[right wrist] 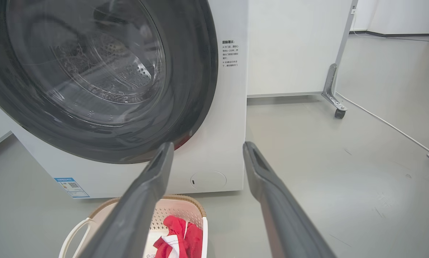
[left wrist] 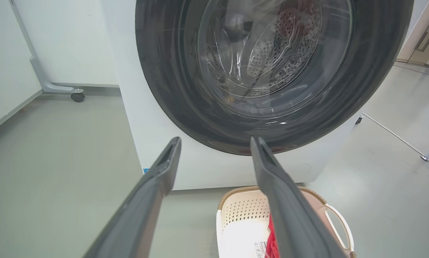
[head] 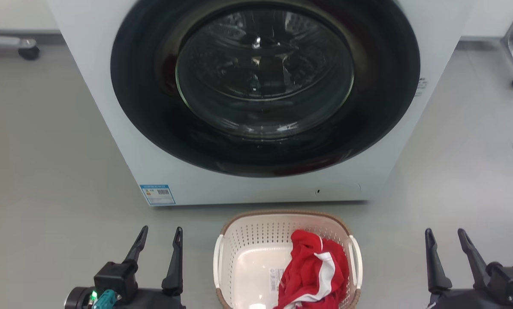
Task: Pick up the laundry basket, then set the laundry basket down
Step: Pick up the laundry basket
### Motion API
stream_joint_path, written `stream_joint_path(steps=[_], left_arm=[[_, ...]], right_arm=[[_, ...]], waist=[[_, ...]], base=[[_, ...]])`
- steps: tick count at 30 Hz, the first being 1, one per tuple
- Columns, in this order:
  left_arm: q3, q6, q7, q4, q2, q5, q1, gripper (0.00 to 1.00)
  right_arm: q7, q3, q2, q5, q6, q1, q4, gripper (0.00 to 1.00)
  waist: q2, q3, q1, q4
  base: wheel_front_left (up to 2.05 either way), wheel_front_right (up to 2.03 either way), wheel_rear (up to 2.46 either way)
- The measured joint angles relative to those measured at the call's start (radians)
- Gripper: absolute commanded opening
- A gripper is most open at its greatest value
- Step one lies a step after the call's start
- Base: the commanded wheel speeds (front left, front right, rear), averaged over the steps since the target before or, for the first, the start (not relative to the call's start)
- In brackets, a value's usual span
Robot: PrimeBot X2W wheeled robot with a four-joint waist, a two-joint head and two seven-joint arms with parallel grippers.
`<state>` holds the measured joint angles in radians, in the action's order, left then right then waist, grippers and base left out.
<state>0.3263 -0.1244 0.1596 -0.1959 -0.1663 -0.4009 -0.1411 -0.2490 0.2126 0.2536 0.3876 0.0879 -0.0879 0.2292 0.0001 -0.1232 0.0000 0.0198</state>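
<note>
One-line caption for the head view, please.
Open left hand and open right hand flank the laundry basket, red-and-white garment inside, on the floor before the washer.

Long tapering dark-grey jaws, black wrist blocks [head: 116, 275], teal fittings [head: 107, 297], green light [head: 94, 295] at left wrist

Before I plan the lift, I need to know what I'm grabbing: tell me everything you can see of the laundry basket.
The laundry basket is cream-white perforated plastic, rounded-rectangular, with a brown woven-look rim and a white loop handle on each side. It stands upright on the grey floor just before the washer. Inside lie a red-and-white garment, toward its right, and a barcode sticker on the bottom. Left gripper and right gripper flank it, jaws open, touching nothing.
</note>
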Motion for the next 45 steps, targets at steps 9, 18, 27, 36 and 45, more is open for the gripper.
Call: stream_joint_path(steps=[9, 18, 27, 36, 45], left_arm=[[-0.019, 0.0, -0.01, 0.022, 0.008, 0.024, -0.07, 1.0], [-0.032, 0.0, -0.018, 0.037, 0.011, 0.026, -0.138, 1.0], [-0.048, 0.0, -0.025, 0.046, 0.016, 0.027, -0.211, 1.0], [-0.049, 0.0, -0.034, 0.049, 0.02, 0.033, -0.281, 1.0], [-0.048, 0.017, -0.036, 0.001, 0.026, 0.028, -0.339, 1.0]], right_arm=[[0.002, -0.001, 0.001, -0.001, -0.004, -0.072, -0.016, 1.0], [0.003, -0.001, 0.002, -0.003, -0.005, -0.138, -0.031, 1.0], [0.011, -0.002, 0.005, -0.01, -0.009, -0.212, -0.045, 1.0], [0.019, -0.001, 0.005, -0.01, -0.01, -0.282, -0.053, 1.0], [0.02, 0.001, -0.004, -0.006, -0.019, -0.346, -0.004, 1.0]], waist=[[0.0001, -0.12, 0.0003, -0.009], [0.0001, -0.25, 0.0003, -0.02], [0.0001, -0.383, 0.0003, -0.03], [0.0002, -0.503, 0.0002, -0.033], [0.0002, -0.623, 0.0002, -0.036]], base=[[0.0, 0.0, 0.0], [0.0, 0.0, 0.0], [0.0, 0.0, 0.0], [0.0, 0.0, 0.0], [0.0, 0.0, 0.0]])
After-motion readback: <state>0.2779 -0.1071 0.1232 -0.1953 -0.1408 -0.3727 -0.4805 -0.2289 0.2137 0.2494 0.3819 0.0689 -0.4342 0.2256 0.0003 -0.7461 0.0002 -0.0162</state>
